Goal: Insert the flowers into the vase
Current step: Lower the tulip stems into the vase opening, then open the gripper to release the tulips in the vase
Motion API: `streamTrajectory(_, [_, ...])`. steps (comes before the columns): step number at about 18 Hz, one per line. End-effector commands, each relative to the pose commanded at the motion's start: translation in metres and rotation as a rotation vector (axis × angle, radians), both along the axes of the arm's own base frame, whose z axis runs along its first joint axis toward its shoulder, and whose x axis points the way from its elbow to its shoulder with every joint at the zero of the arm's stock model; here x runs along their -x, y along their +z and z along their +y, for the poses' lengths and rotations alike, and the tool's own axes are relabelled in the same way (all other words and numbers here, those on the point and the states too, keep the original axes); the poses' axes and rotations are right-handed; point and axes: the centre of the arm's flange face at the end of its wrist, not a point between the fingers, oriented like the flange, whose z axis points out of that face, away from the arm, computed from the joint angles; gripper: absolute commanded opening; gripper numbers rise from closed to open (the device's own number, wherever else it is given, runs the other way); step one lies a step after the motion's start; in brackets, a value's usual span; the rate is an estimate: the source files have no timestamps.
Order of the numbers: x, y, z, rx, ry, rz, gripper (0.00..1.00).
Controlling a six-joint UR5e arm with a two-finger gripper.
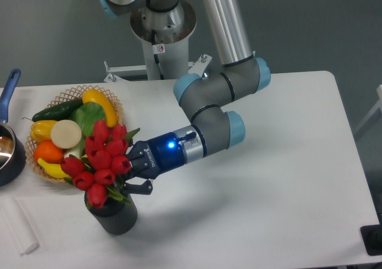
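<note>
- The flowers (100, 161) sat with their stems down inside the vase (113, 214), and the red buds bunched up just above its dark mouth.
- The vase stood upright on the white table (268, 179), near the front left corner.
- The gripper (132, 172) reached in from the right, lying almost flat, and was right beside the bunch.
- Its two fingers were on the right side of the flowers, but the leaves hid the tips, so I cannot tell if the claw held the stems or had let go.
- A wicker basket (113, 105) of fruit and vegetables was just behind the flowers.
- A dark pot with a blue handle (9, 85) sat at the left edge.
</note>
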Motion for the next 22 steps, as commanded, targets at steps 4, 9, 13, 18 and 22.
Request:
streamTrajectory(4, [-0.001, -0.003, 0.000, 0.016, 0.000, 0.009, 0.24])
streamTrajectory(9, [-0.002, -0.017, -0.001, 0.062, 0.001, 0.021, 0.26])
streamTrajectory(13, [-0.004, -0.026, 0.001, 0.066, -0.003, 0.020, 0.26])
streamTrajectory(18, [-0.007, -0.030, 0.002, 0.070, -0.007, 0.016, 0.31])
streamTrajectory(22, [-0.007, -0.030, 0.002, 0.069, -0.007, 0.017, 0.40])
